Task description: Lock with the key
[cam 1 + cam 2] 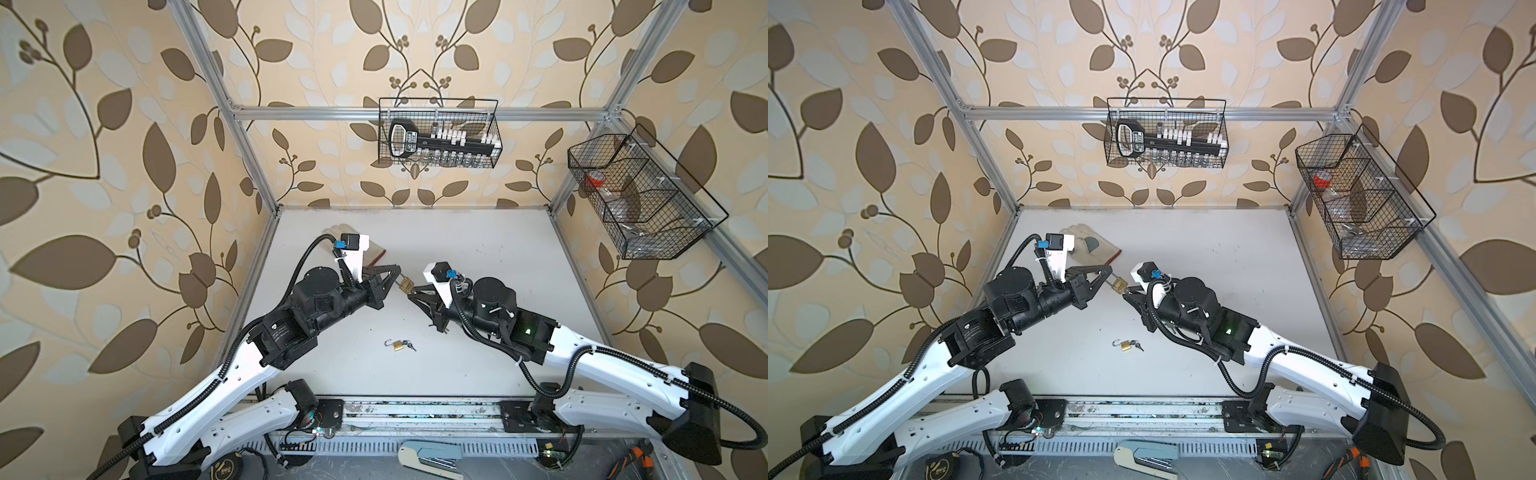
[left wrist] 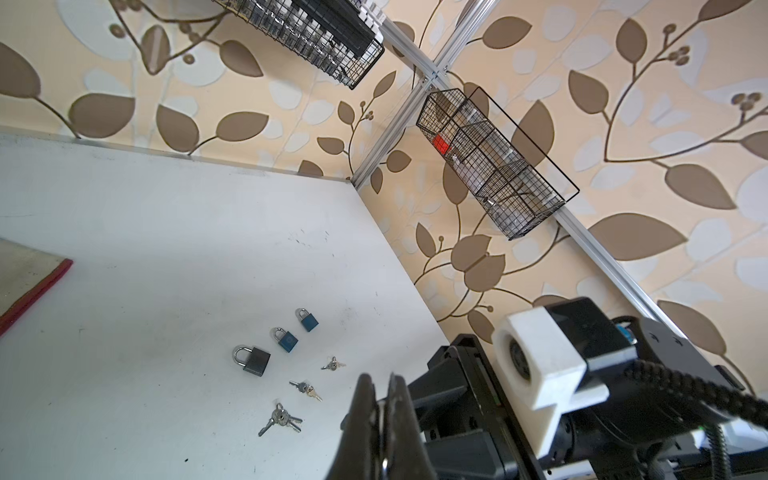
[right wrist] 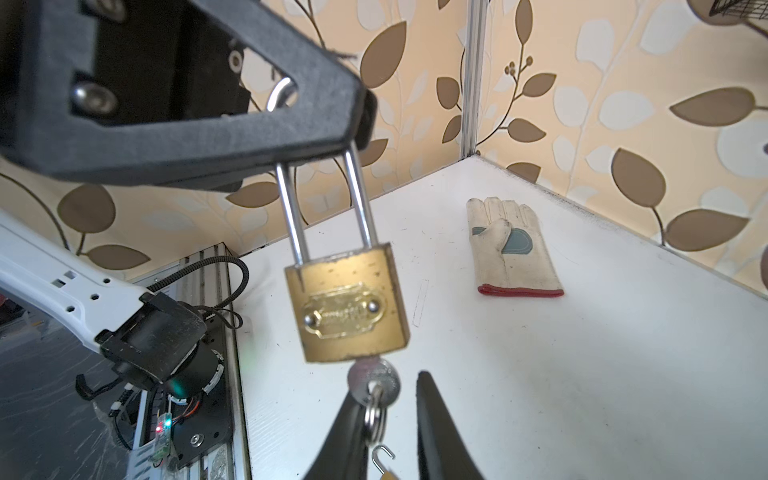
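A brass padlock (image 1: 406, 285) (image 1: 1120, 285) (image 3: 347, 303) hangs in the air between the two arms, above the white table (image 1: 478, 257). My left gripper (image 1: 399, 272) (image 1: 1109, 273) (image 2: 380, 386) is shut on the top of its long steel shackle (image 3: 357, 195). In the right wrist view both shackle legs enter the body. A silver key (image 3: 374, 380) sits in the keyhole on the underside, with a ring (image 3: 372, 419) hanging from it. My right gripper (image 1: 411, 295) (image 1: 1124, 296) (image 3: 388, 388) is right below. Its jaws stand apart around the key head, and a gap shows beside one finger.
A second brass padlock (image 1: 398, 345) (image 1: 1125, 345) with an open shackle and keys lies on the table near the front. A work glove (image 1: 1096, 245) (image 3: 511, 249) lies at the back left. Three more padlocks (image 2: 286, 340) and loose keys (image 2: 282, 417) show in the left wrist view. Wire baskets (image 1: 440, 133) (image 1: 640, 199) hang on the walls.
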You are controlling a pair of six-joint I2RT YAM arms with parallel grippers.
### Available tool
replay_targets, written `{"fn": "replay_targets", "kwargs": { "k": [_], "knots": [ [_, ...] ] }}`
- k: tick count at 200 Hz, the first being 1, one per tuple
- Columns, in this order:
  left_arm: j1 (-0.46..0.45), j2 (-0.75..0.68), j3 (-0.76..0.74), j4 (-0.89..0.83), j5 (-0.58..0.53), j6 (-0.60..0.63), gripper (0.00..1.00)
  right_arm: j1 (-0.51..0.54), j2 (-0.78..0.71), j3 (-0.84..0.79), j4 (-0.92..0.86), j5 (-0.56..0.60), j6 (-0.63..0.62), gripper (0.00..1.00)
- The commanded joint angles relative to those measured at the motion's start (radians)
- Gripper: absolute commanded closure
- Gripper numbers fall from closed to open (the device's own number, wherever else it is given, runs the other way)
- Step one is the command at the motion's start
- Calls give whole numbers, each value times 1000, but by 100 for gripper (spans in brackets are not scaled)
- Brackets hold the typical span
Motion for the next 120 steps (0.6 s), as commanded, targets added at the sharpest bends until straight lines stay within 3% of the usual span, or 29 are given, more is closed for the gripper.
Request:
{"fn": "replay_targets", "kwargs": {
  "k": [1,120],
  "knots": [
    [-1,-9,11,54,0,-8,100,6,-20,35,19,5,4,82],
    [-1,-5,11,57,2,-10,100,6,-37,16,9,35,2,100]
  ]
}}
